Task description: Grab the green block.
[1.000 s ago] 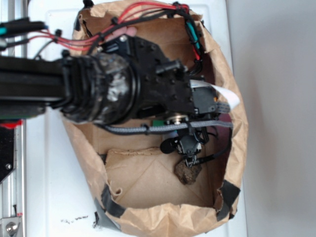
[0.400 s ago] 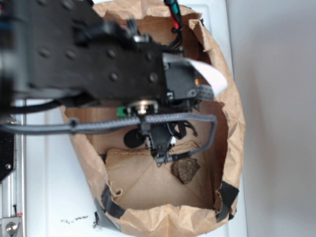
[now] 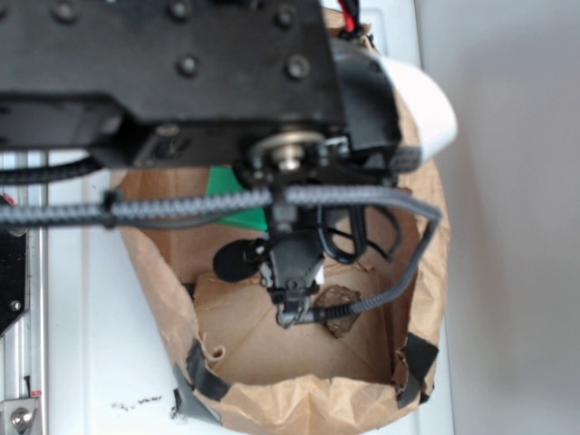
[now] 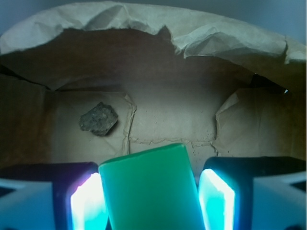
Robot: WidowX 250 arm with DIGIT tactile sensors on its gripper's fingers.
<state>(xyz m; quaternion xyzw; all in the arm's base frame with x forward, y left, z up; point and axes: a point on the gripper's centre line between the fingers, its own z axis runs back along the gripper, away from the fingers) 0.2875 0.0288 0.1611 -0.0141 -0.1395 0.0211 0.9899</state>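
- The green block [image 4: 151, 189] is seen in the wrist view between the two pads of the tool [image 4: 152, 201], filling most of the gap, with its flat far end pointing toward the back of the paper bag [image 4: 144, 28].
- The left pad [image 4: 86, 203] and the right pad [image 4: 217, 199] are lit with a bright cyan glow on their inner faces; each lies against or just beside a long side of the block, though actual contact cannot be confirmed on either side.
- The tool is thus narrowed around the block, which appears to be held between the pads.
- In the exterior view only a small green patch of the block [image 3: 237, 195] is visible under the black arm [image 3: 163, 72], behind a braided grey cable [image 3: 181, 207].
- The block is located inside the bag, in the half nearer the arm.
- A lumpy brown rock [image 4: 98, 118] is shown on the bag floor, well apart from the block, to its upper left in the wrist view.
- In the exterior view the rock [image 3: 340, 299] is partly hidden behind a black fitting and cable.
- The bag [image 3: 299, 399] is open-topped, with a crumpled rim and dark tape at its corners, and is set on a white tabletop [image 3: 100, 344].
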